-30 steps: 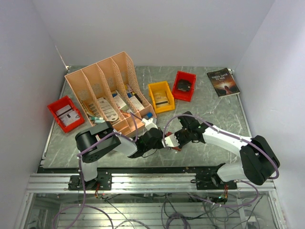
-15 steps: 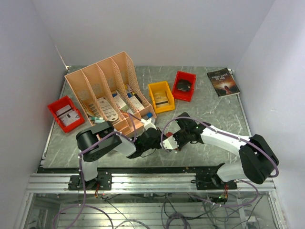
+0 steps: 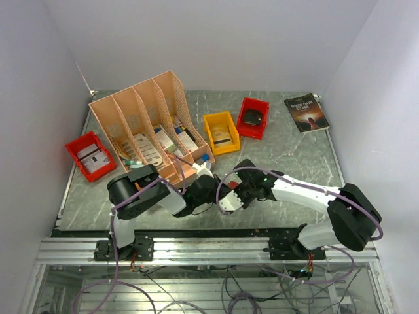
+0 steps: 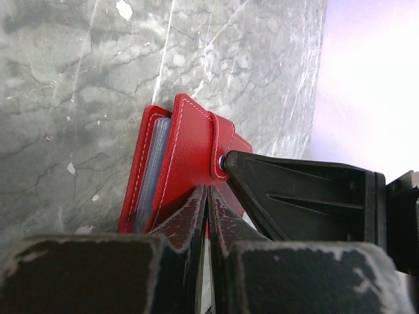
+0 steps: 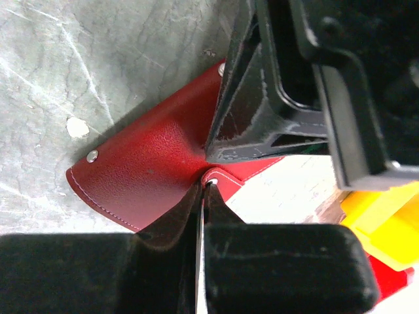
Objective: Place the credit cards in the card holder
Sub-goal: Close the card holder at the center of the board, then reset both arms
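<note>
The red card holder (image 4: 186,154) is held over the grey marble table between both grippers. My left gripper (image 4: 207,191) is shut on the edge of its cover. My right gripper (image 5: 204,186) is shut on its snap tab (image 5: 219,178), close to the left fingers (image 5: 262,111). Clear pocket edges (image 4: 154,160) show between the covers. A metal stud (image 5: 92,156) marks the holder's outer corner. In the top view the left gripper (image 3: 213,188) and the right gripper (image 3: 230,196) meet in the front middle and hide the holder. The credit cards are not plainly visible.
A peach file organiser (image 3: 147,121) with leaflets stands at the back left. A red bin (image 3: 90,155) lies at the left, and a yellow bin (image 3: 220,133) and another red bin (image 3: 253,118) behind the grippers. A dark book (image 3: 306,112) lies far right.
My right gripper has turned slightly in place, staying beside the left gripper. The left arm has barely shifted.
</note>
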Controlling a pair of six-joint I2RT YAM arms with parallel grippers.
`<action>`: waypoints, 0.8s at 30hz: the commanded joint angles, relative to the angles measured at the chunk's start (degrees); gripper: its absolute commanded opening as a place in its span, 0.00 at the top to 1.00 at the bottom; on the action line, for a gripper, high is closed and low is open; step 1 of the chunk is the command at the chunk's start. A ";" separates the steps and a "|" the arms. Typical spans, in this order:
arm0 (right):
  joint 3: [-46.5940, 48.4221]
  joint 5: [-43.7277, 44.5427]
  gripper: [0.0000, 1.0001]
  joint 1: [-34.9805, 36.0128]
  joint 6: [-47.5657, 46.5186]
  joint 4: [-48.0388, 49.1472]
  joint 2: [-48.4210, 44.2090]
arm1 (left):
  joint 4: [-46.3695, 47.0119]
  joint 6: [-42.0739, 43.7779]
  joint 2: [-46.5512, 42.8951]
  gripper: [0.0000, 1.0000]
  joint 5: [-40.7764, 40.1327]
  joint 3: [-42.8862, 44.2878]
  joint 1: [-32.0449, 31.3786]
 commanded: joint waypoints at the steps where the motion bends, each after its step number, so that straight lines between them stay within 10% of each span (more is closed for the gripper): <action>1: -4.70 -4.15 1.00 2.80 1.80 -8.44 4.62 | 0.78 0.42 1.57 0.87 0.46 -1.56 1.10; 4: -3.28 -4.93 1.00 2.80 5.12 -7.38 4.68 | 0.55 1.21 0.93 0.86 0.55 -1.76 1.31; 13: 5.29 -10.14 0.59 -6.12 16.11 -4.78 -4.51 | -8.83 9.66 -8.31 0.80 -1.97 -0.97 1.48; 24: 19.61 -19.77 0.35 -21.13 33.24 -9.98 -13.76 | -24.16 28.40 -38.37 0.47 -13.25 -5.51 1.49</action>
